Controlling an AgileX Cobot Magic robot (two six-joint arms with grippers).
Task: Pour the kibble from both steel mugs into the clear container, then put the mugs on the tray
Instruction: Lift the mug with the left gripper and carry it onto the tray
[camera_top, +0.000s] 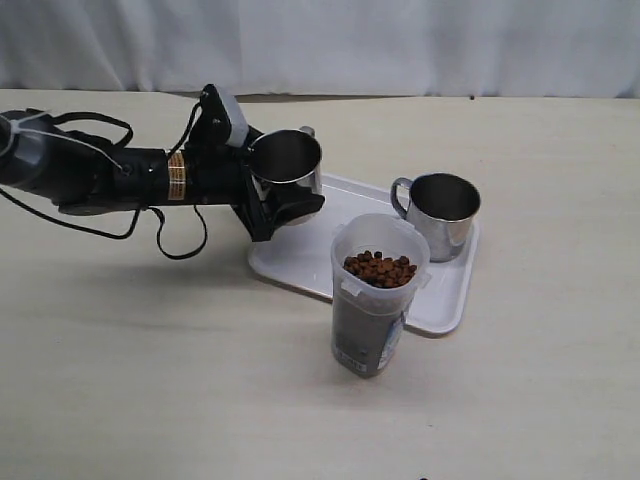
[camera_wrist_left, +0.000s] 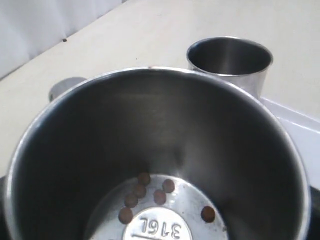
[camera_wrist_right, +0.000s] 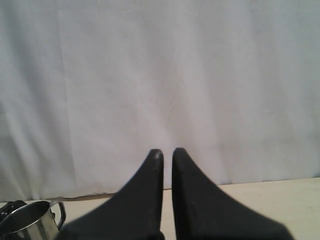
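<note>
Steel mug (camera_top: 285, 160) held between left jaws

Exterior high over table (camera_top: 150, 400), left wrist peering into mug (camera_wrist_left: 160, 125)

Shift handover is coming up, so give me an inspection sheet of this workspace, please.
Surface: beige table, no spills seen.
Job's things: clear container nearly full of kibble, on table before white tray; steel mug upright on tray; other mug at tray's left end, few kibble inside.
Clutter: nothing seen.
Grippers: left gripper around other mug, grip unclear; right gripper shut, empty.
Cables: black cables looped along left arm.
Surroundings: white curtain behind.
</note>
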